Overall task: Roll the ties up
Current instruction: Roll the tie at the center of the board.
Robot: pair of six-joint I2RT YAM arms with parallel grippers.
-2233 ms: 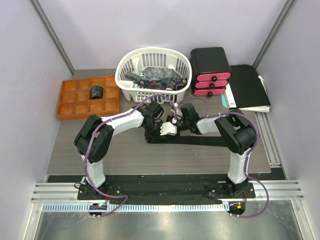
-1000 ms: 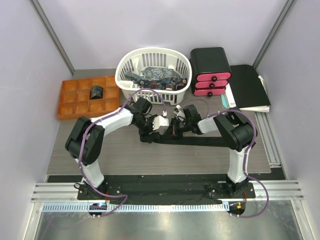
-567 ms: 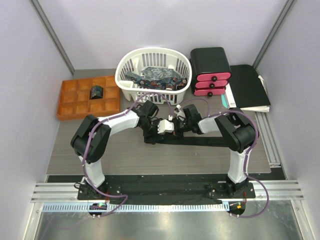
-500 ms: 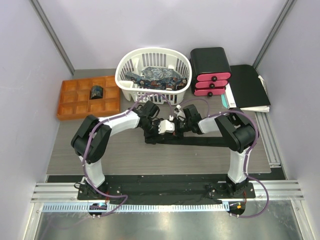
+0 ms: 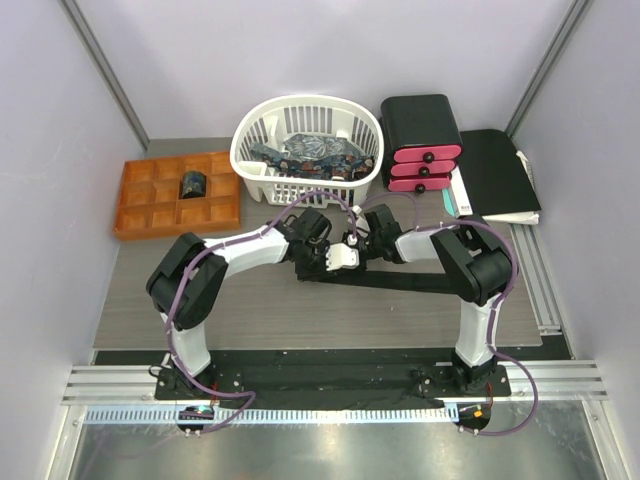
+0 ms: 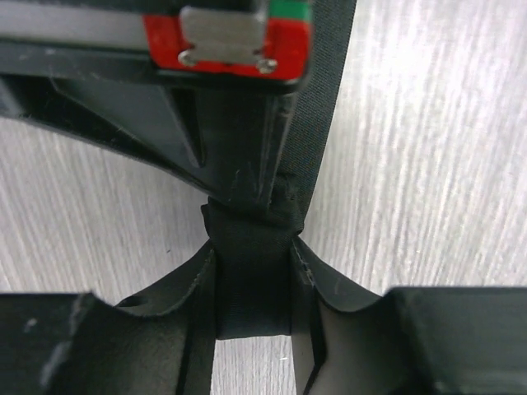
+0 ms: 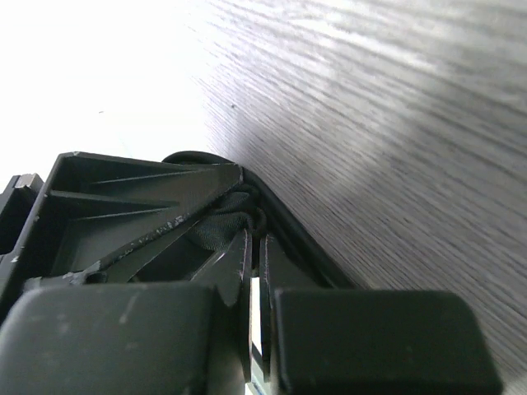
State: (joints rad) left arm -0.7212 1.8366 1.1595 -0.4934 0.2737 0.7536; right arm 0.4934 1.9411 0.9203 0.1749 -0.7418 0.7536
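The black tie (image 5: 410,283) lay stretched across the table (image 5: 250,310) in front of the basket (image 5: 250,150), its left end pinched by the left gripper (image 6: 251,284) and right gripper (image 7: 254,255), the 2 clamped on it.

Grey wood-grain table (image 5: 250,310). At 10 o'clock, orange compartmented tray (image 5: 150,215), flat on the surface. At 12, white slatted basket (image 5: 245,135). At 1, just beside the basket, black box with pink drawers (image 5: 418,120). At 2, black folder (image 5: 495,170) over white papers (image 5: 500,217). From centre toward 3, black tie (image 5: 410,283) laid out flat and straight. At 6, black base plate (image 5: 330,365)
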